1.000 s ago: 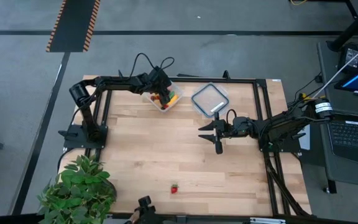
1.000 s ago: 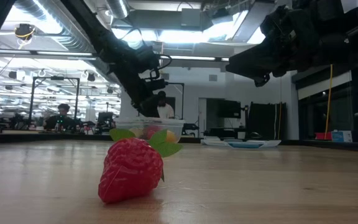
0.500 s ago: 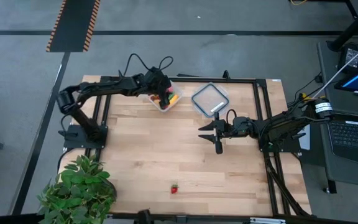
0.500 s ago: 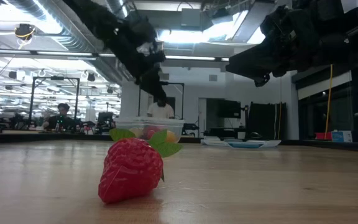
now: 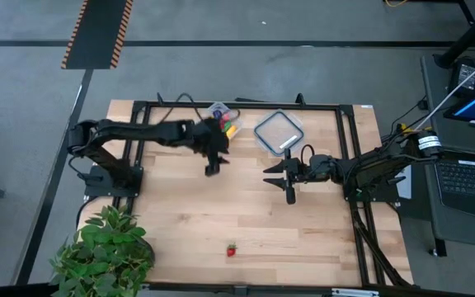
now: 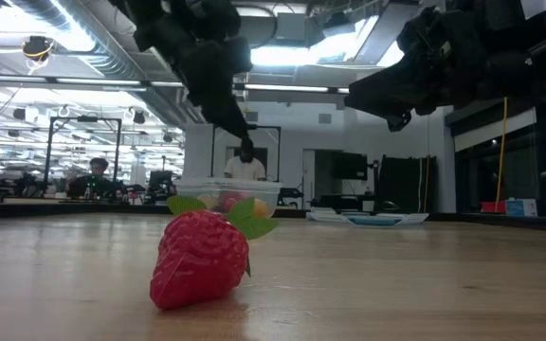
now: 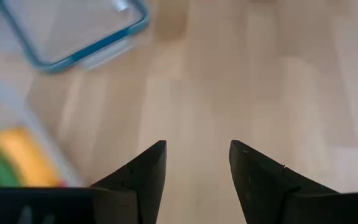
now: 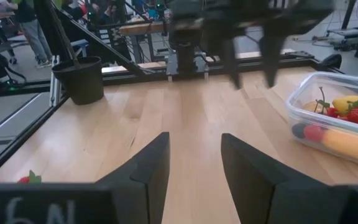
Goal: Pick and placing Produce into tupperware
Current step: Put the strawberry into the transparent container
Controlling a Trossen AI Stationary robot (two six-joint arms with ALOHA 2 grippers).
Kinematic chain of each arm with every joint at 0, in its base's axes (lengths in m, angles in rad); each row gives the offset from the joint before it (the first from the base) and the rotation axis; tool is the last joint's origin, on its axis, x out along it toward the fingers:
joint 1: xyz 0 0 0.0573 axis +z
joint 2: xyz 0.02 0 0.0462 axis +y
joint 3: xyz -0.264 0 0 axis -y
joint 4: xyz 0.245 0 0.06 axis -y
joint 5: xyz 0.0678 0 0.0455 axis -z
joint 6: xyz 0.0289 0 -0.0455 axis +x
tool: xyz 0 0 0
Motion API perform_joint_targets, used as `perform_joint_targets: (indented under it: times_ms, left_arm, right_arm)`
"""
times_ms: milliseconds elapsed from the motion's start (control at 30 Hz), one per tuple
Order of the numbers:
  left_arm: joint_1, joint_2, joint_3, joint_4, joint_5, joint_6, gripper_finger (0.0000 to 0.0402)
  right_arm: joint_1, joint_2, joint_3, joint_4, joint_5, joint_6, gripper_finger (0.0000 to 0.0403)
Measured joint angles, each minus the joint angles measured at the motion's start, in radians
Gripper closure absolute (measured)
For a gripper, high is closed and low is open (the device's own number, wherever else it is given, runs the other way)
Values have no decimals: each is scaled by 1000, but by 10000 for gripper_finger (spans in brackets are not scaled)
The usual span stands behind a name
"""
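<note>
Left gripper [image 5: 213,162] hangs spread and empty, tupperware [image 5: 221,121] just behind it; the last strawberry [image 5: 232,249] lies well ahead on the worktop [image 5: 303,231]. Risk: probably overshooting that tiny berry and knocking it away. Right gripper [image 5: 285,180] waits, spread

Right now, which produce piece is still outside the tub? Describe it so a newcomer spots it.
Start at the light wooden table and go to its near edge, toward the leafy green potted plant. The small red toy strawberry with green leaves lies there alone on bare wood, while the other pieces sit in the clear plastic tub at the far edge.
</note>
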Motion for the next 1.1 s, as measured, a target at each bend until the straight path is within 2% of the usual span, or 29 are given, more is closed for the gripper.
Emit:
perform_joint_targets:
  times_ms: [167, 433, 600, 867, 1100]
  left_arm:
    - [-130, 0, -84, 178, -106, -72, 233]
    - [-326, 1, -273, 550, -167, -169, 233]
    - [-429, 1, -362, 777, -172, -156, 233]
    - [-539, 2, -463, 952, -171, -130, 233]
    - [-596, 2, -592, 1287, -177, -148, 233]
  right_arm:
    - [0, 0, 0, 0, 0, 10, 257]
    - [0, 0, 0, 0, 0, 8, 257]
    - [0, 0, 0, 8, 0, 8, 257]
    - [0, 0, 0, 30, 0, 10, 257]
    - [12, 0, 0, 44, 0, 10, 257]
